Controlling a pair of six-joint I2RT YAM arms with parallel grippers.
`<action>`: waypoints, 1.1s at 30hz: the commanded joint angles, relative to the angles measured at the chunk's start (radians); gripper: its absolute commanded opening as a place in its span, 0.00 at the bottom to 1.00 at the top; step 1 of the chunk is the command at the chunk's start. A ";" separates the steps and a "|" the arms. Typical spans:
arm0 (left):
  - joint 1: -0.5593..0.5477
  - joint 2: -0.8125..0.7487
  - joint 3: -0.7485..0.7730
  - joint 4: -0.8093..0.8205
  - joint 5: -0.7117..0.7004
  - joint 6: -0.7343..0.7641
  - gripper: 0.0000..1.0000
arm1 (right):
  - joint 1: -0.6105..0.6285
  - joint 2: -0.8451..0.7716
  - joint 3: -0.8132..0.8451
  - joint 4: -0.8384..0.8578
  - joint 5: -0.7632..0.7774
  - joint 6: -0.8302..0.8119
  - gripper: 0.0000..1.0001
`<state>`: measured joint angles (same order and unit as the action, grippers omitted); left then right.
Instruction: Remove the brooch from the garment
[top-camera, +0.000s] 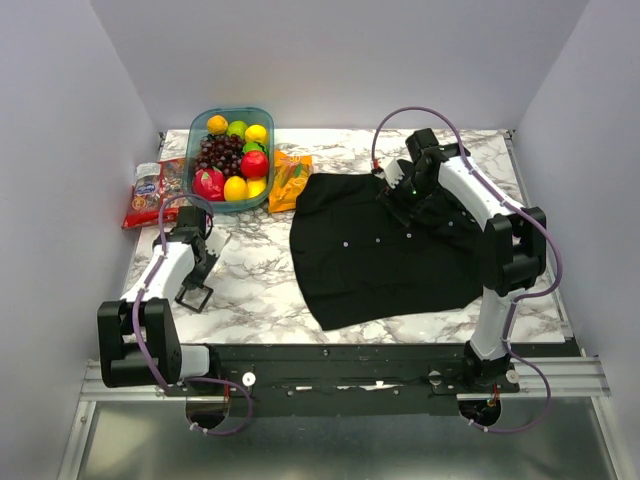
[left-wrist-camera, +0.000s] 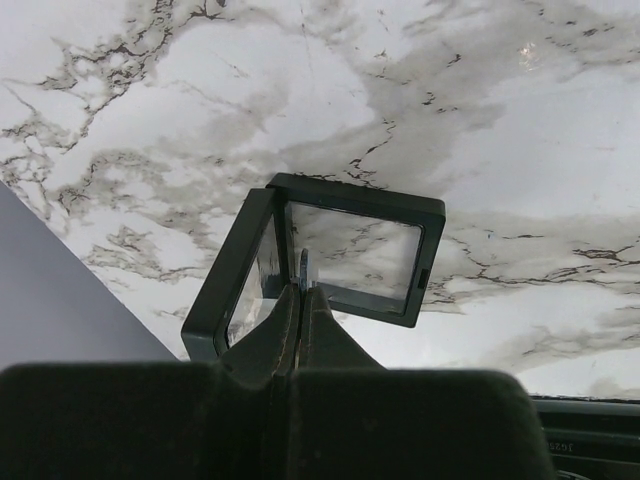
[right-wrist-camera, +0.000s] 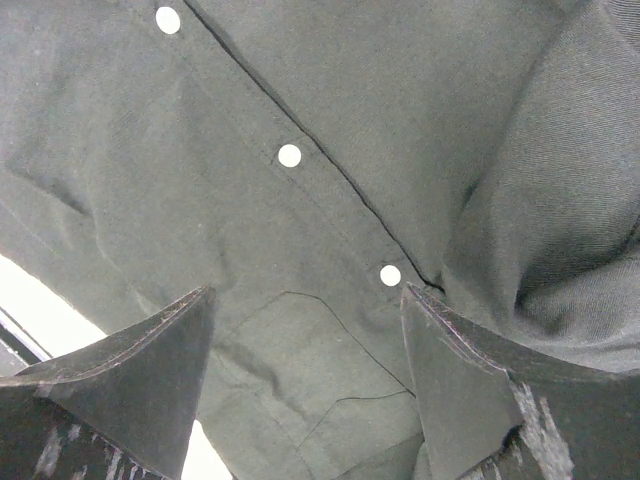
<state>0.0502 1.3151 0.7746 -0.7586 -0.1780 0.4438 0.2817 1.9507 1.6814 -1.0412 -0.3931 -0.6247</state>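
The garment (top-camera: 385, 250), a black shirt, lies spread on the right half of the marble table. My right gripper (top-camera: 400, 205) hangs open just above it, its jaws wide apart over the chest pocket (right-wrist-camera: 307, 290), beside the row of tiny white buttons (right-wrist-camera: 289, 155). My left gripper (top-camera: 200, 268) is shut on a thin silvery sliver (left-wrist-camera: 303, 266), seen edge-on, which looks like the brooch. It holds it over an open black frame box (left-wrist-camera: 350, 255) with clear panes, near the table's left front (top-camera: 193, 296). No brooch shows on the shirt.
A blue bowl (top-camera: 196, 150) of fruit stands at the back left. A red snack packet (top-camera: 152, 192) lies left of it and an orange packet (top-camera: 290, 180) right of it, touching the shirt's corner. A grey wall (left-wrist-camera: 60, 290) is close on the left.
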 joint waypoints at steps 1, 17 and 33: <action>-0.004 0.022 0.006 0.034 0.009 0.003 0.00 | 0.008 0.005 -0.011 -0.013 0.007 -0.010 0.82; -0.009 0.027 -0.054 0.065 0.063 0.022 0.24 | 0.011 0.013 -0.020 -0.010 0.002 -0.009 0.82; -0.038 -0.027 -0.001 -0.019 0.166 0.045 0.99 | 0.022 0.025 -0.011 -0.011 0.000 -0.010 0.83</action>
<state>0.0418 1.3125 0.7422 -0.7479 -0.0639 0.4725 0.2955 1.9640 1.6718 -1.0416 -0.3931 -0.6270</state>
